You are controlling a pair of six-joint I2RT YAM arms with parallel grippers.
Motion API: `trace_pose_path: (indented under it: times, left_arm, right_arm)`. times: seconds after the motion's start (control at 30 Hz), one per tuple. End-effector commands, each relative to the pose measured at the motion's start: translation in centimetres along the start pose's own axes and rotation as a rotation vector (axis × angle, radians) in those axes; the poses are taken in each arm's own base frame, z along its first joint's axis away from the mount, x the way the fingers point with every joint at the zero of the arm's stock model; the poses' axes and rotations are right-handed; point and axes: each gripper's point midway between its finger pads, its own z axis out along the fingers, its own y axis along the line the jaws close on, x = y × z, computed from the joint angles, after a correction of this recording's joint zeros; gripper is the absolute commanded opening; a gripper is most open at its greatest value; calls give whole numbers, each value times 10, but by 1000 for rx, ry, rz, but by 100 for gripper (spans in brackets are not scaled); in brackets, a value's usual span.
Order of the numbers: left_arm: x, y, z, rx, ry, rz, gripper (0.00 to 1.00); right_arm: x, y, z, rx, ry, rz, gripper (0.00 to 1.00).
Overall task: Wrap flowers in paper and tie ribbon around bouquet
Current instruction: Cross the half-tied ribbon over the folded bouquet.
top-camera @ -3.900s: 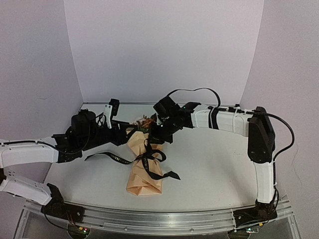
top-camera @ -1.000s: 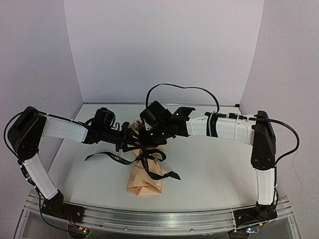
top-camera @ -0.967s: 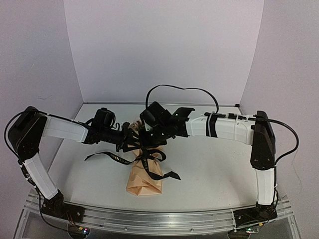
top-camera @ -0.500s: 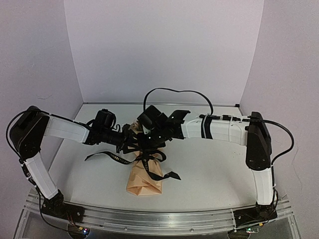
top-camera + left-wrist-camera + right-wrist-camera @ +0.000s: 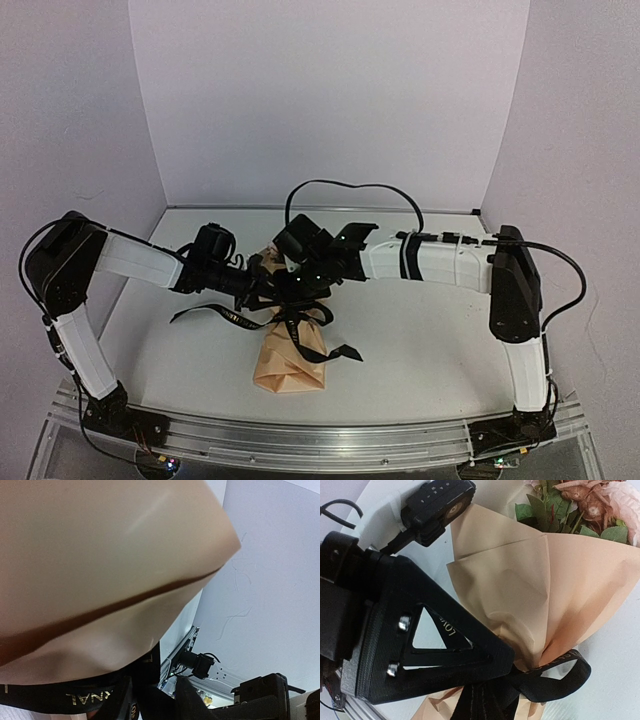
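A flat white tabletop [image 5: 430, 340] carries a bouquet [image 5: 285, 368]: a cone of matte, creased tan kraft paper [image 5: 520, 590]. It lies near the middle of the table with its narrow folded end toward the arm bases. A long, narrow black fabric ribbon [image 5: 215, 316] with small pale lettering circles the cone's waist in a looped knot. Its tails trail flat across the table to the left and right. Cream, pale pink and orange-brown flowers [image 5: 585, 500] with small green leaves poke from the cone's wide far end.

Both white-and-black arms reach in low and nearly level from either side, meeting over the knot. The right gripper [image 5: 302, 290] has its fingers pressed together with the tip at the knot; whether ribbon is pinched there cannot be told. The left gripper [image 5: 262, 288] sits close against the paper. Its wrist camera sees paper, ribbon and the wall beyond, but how far apart its fingers stand cannot be told.
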Motion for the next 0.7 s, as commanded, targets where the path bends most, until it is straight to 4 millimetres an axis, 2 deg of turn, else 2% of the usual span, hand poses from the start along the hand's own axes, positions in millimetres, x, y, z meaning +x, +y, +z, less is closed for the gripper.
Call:
trace_pose_path:
  times: [0.0,0.1,0.13,0.27,0.3,0.37,0.47,0.6,0.67]
  left_arm:
    - [-2,-9,3,26,2,31,18]
    - [-2,-8,2,21,-6,39,4]
    - [-3,-7,1,15,-13,45,1]
    - [-6,-3,-3,-37,-43,99,0]
    - [-7,-4,-5,-49,-53,121,0]
    - [-8,-6,-9,-72,-69,170,0]
    - [-13,-6,-15,-112,-99,222,0]
    - [-16,-7,-22,-141,-132,263,0]
    - [-17,-9,-23,-148,-135,279,0]
  right_arm:
    - [-11,7,-7,1,-41,-13,0]
    - [-11,3,-11,12,-45,-4,0]
    - [-11,3,-14,12,-48,-1,5]
    - [-8,-1,-36,3,-57,6,52]
    - [-7,-2,-42,0,-59,9,60]
    - [0,-5,-53,-7,-59,13,68]
    - [28,-9,-51,-14,-17,10,70]
    - [54,-7,-44,-13,16,-9,63]
    - [63,1,-40,-33,35,-26,60]
